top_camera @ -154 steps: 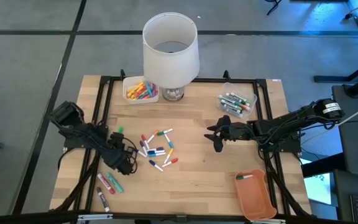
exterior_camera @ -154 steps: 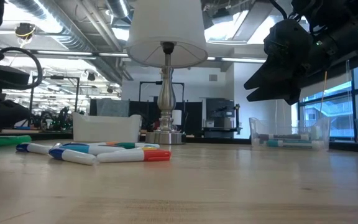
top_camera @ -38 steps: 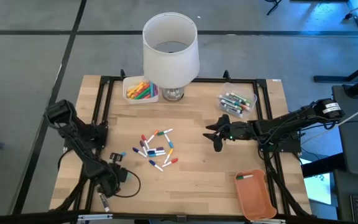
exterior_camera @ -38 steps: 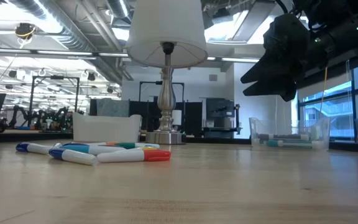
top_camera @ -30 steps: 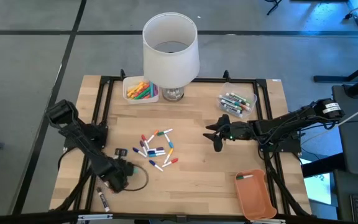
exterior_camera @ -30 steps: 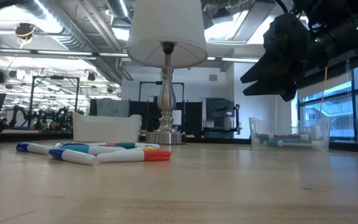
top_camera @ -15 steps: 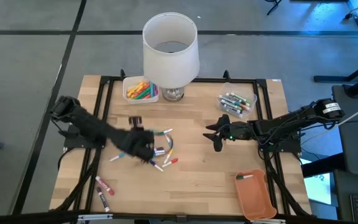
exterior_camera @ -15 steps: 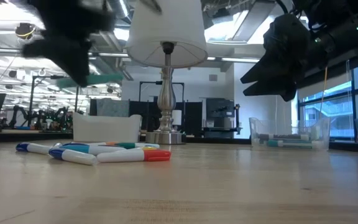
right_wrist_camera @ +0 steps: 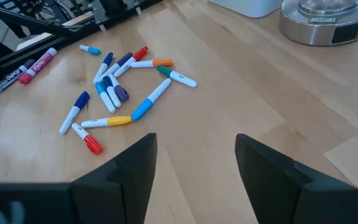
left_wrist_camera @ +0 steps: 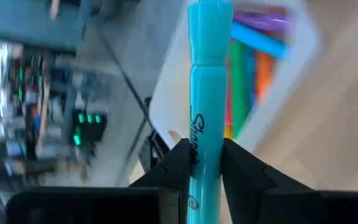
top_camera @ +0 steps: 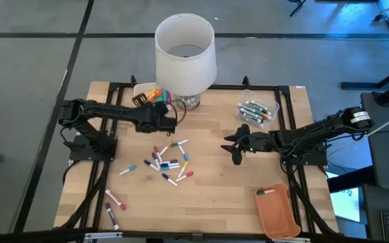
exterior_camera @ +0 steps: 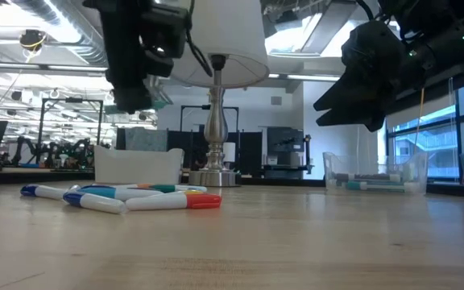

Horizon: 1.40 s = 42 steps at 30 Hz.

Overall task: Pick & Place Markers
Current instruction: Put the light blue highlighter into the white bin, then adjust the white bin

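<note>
My left gripper (top_camera: 170, 120) hangs above the table beside the white bin (top_camera: 142, 91) of coloured markers at the far edge, shut on a teal marker (left_wrist_camera: 207, 93). In the left wrist view that bin (left_wrist_camera: 291, 74) lies just beyond the marker's tip. A loose heap of markers (top_camera: 170, 162) lies flat mid-table and also shows in the right wrist view (right_wrist_camera: 114, 93). My right gripper (top_camera: 235, 151) hovers open to the right of the heap, its fingers (right_wrist_camera: 124, 173) holding nothing. My left gripper pinches the teal marker's barrel (left_wrist_camera: 205, 155) between its two fingers, at the printed part toward the rear end. The marker runs along the fingers and juts out ahead of them, cap end (left_wrist_camera: 210, 18) foremost. It is lifted clear of the table, slanting down toward the white bin.
A white-shaded lamp (top_camera: 185, 50) stands at the far edge next to the white bin. A clear bin of markers (top_camera: 257, 111) sits far right and an orange tray (top_camera: 276, 210) near right. A few markers (top_camera: 113, 206) lie near left, one (top_camera: 128, 169) left of the heap.
My left gripper has swung from the table's left side toward the far edge and somewhat right, rising and rolling its wrist, carrying the teal marker past the heap to the white bin. My right gripper has kept still.
</note>
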Each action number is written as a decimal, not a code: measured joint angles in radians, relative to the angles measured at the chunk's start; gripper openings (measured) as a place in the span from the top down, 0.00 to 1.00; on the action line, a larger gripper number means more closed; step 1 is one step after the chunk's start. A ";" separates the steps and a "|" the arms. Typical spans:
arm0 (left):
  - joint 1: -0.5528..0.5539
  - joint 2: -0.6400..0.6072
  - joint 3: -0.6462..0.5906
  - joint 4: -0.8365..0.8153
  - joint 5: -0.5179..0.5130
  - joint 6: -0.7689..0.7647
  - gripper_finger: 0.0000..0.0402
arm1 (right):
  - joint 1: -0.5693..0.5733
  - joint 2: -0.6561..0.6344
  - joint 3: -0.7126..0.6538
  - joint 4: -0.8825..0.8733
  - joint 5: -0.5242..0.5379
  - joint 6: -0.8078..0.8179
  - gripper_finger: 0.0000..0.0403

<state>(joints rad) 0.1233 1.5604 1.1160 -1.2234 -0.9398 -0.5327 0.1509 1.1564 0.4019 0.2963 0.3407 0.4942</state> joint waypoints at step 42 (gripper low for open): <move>0.258 -0.032 -0.296 0.586 0.311 0.312 0.73 | 0.003 0.000 0.000 -0.032 0.008 0.019 0.46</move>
<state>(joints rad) 0.3811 1.5287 0.8196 -0.6378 -0.6289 -0.2207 0.1537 1.1566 0.4019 0.2646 0.3485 0.5135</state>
